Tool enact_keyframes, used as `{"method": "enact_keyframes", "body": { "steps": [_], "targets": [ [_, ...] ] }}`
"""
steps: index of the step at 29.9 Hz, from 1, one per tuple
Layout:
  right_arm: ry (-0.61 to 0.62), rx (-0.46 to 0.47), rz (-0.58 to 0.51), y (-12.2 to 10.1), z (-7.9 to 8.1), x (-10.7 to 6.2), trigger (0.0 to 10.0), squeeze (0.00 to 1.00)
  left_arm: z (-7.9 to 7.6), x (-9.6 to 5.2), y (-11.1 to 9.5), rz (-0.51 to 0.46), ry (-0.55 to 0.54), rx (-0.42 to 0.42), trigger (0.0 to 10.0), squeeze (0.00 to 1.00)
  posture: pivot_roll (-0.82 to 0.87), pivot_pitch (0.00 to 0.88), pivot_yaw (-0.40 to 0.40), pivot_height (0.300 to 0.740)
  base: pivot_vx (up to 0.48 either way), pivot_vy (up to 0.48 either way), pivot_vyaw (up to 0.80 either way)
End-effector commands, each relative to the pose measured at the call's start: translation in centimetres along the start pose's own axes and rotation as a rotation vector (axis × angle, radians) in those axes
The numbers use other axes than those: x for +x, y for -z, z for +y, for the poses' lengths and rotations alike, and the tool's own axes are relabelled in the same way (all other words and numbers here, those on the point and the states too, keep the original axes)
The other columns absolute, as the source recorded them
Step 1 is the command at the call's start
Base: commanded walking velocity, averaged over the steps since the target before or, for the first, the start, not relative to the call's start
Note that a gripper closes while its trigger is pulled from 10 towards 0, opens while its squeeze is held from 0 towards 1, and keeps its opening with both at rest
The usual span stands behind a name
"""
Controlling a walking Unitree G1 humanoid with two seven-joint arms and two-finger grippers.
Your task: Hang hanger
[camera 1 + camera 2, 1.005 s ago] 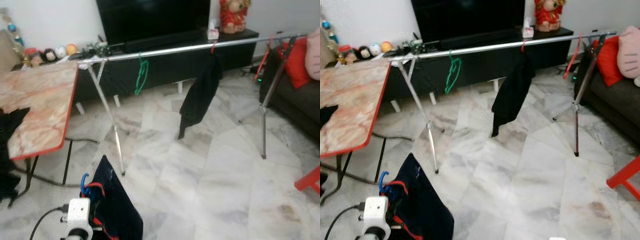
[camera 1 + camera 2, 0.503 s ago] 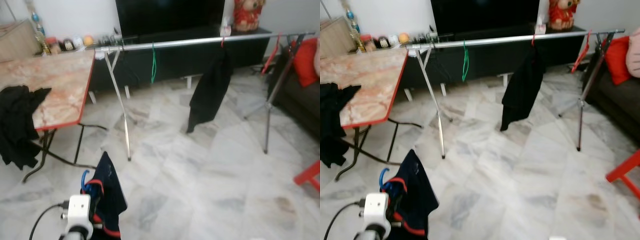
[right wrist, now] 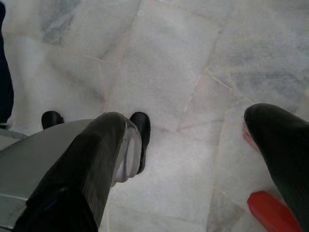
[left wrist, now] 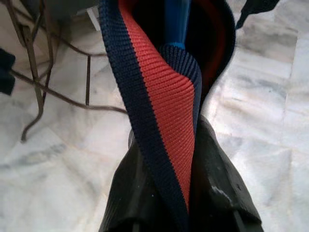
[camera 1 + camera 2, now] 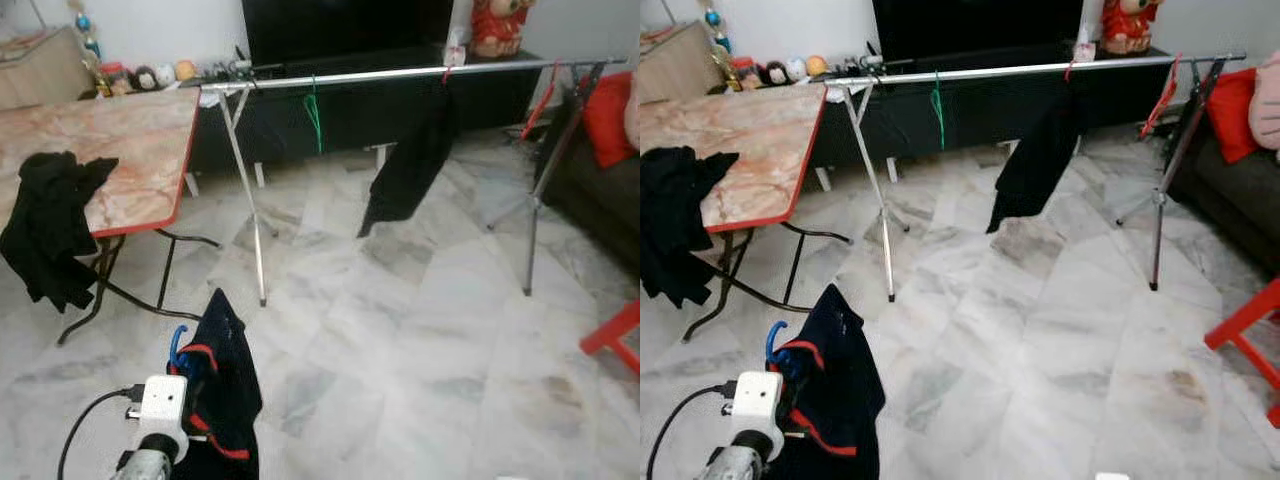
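My left gripper [image 4: 171, 145] is shut on a blue hanger [image 5: 178, 345] carrying a navy garment [image 5: 228, 385] with red trim, low at the front left. In the left wrist view the red-and-navy collar band [image 4: 161, 92] runs between the black fingers [image 4: 219, 179], with the blue hanger [image 4: 176, 19] above it. The silver clothes rail [image 5: 400, 75] stands across the room ahead, well beyond the gripper. On it hang a green hanger [image 5: 314, 105], a black garment [image 5: 410, 165] and a red hanger [image 5: 540, 100]. My right gripper [image 3: 186, 118] hangs open over the marble floor, holding nothing.
A marble-topped folding table [image 5: 130, 150] with a red edge stands at the left, a black cloth [image 5: 55, 225] draped over its corner. A dark sofa with a red cushion [image 5: 605, 115] and a red stool [image 5: 615, 340] are at the right. A TV stand [image 5: 350, 110] sits behind the rail.
The whole view has shifted, so the camera moved: more of the table and the black cloth now show. The black garment on the rail swings. The left gripper still holds the hanger.
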State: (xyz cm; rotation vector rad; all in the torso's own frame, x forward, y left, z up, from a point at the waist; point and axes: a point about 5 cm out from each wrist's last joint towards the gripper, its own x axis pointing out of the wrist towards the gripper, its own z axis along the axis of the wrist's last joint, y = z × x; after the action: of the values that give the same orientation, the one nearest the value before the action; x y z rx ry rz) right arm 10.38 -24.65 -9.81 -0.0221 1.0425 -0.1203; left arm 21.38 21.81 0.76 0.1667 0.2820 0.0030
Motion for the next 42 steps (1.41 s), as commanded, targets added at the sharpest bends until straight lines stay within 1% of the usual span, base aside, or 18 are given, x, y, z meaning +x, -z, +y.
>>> {"method": "enact_keyframes", "body": {
  "steps": [1,2,3,9,11,12,13,14,15,22,30,31,32,34,35,37,40,42],
  "targets": [
    [0.009,0.005,-0.024,-0.3,-0.1,0.0,10.0,0.0,0.1,0.8,-1.9,-0.068,-0.002,0.021,10.0,0.0,-0.07,0.0,0.069,0.74,0.0,0.0,0.0],
    [0.009,0.003,-0.032,-0.4,-0.1,0.0,10.0,0.0,0.1,0.8,-2.1,-0.075,0.0,0.027,10.0,0.0,-0.07,0.0,0.069,0.74,0.0,0.0,0.0],
    [0.021,-0.047,-0.057,-0.8,-0.1,0.0,10.0,0.0,0.2,1.1,-2.8,-0.086,0.005,0.039,10.0,0.0,-0.07,0.0,0.068,0.74,0.0,0.0,0.0],
    [0.064,-0.059,-0.106,-1.1,-0.3,-0.1,10.0,0.0,0.0,1.7,-4.5,-0.121,0.016,0.026,10.0,0.0,-0.08,0.0,0.068,0.74,0.0,0.0,0.0],
    [0.105,-0.16,-0.143,-1.6,-0.5,-0.1,10.0,0.0,-0.7,2.1,-5.6,-0.142,0.061,0.034,10.0,0.0,-0.08,0.0,0.065,0.74,0.0,0.0,0.0],
    [0.138,-0.234,-0.276,-7.5,-0.5,0.8,10.0,0.0,-1.2,2.4,-6.4,-0.157,0.097,0.044,10.0,0.0,-0.1,0.0,0.066,0.74,0.0,0.0,0.0],
    [0.138,-0.234,-0.276,-7.5,-0.5,0.8,10.0,0.0,-1.2,2.4,-6.4,-0.157,0.097,0.044,10.0,0.0,-0.1,0.0,0.066,0.74,0.0,0.0,0.0],
    [0.168,-0.261,-0.442,-15.3,-0.3,0.7,10.0,0.0,-1.7,2.6,-7.0,-0.169,0.128,0.049,10.0,0.0,-0.11,0.0,0.066,0.74,0.0,0.0,0.0],
    [0.177,-0.27,-0.495,-17.3,-0.4,0.4,10.0,0.0,-2.0,2.7,-7.4,-0.175,0.152,0.055,10.0,0.0,-0.11,0.0,0.07,0.74,0.0,0.0,0.0],
    [0.143,-0.312,-0.609,-19.7,0.4,-0.3,10.0,0.0,-4.1,2.8,-8.5,-0.177,0.292,0.09,10.0,0.0,-0.12,0.0,0.074,0.74,0.0,0.0,0.0],
    [0.125,-0.375,-0.657,-20.7,1.2,-0.6,10.0,0.0,-4.7,2.6,-8.9,-0.164,0.334,0.097,10.0,0.0,-0.13,0.0,0.075,0.74,0.0,0.0,0.0],
    [0.042,-0.491,-0.745,-22.3,2.7,-1.4,10.0,0.0,-5.7,2.8,-9.5,-0.179,0.39,0.072,10.0,0.0,-0.15,0.0,0.077,0.74,0.0,0.0,0.0],
    [0.042,-0.491,-0.745,-22.3,2.7,-1.4,10.0,0.0,-5.7,2.8,-9.5,-0.179,0.39,0.072,10.0,0.0,-0.15,0.0,0.077,0.74,0.0,0.0,0.0],
    [-0.135,-0.661,-0.907,-24.7,6.0,-3.3,10.0,0.0,-7.7,3.0,-11.0,-0.215,0.501,0.035,10.0,0.0,-0.16,0.0,0.076,0.74,0.0,0.0,0.0],
    [-0.135,-0.661,-0.907,-24.7,6.0,-3.3,10.0,0.0,-7.7,3.0,-11.0,-0.215,0.501,0.035,10.0,0.0,-0.16,0.0,0.076,0.74,0.0,0.0,0.0],
    [-0.259,-0.75,-0.982,-25.5,8.3,-4.6,10.0,0.0,-8.9,2.9,-11.7,-0.233,0.57,0.038,10.0,0.0,-0.16,0.0,0.072,0.74,0.0,0.0,0.0],
    [-0.384,-0.792,-1.021,-25.4,10.6,-5.6,10.0,0.0,-9.8,3.0,-12.4,-0.249,0.607,0.047,10.0,0.0,-0.16,0.0,0.074,0.74,0.0,0.0,0.0],
    [-0.394,-0.799,-1.029,-25.4,11.0,-5.9,10.0,0.0,-9.9,3.0,-12.6,-0.252,0.616,0.045,10.0,0.0,-0.16,0.0,0.074,0.74,0.0,0.0,0.0]
  ]
}}
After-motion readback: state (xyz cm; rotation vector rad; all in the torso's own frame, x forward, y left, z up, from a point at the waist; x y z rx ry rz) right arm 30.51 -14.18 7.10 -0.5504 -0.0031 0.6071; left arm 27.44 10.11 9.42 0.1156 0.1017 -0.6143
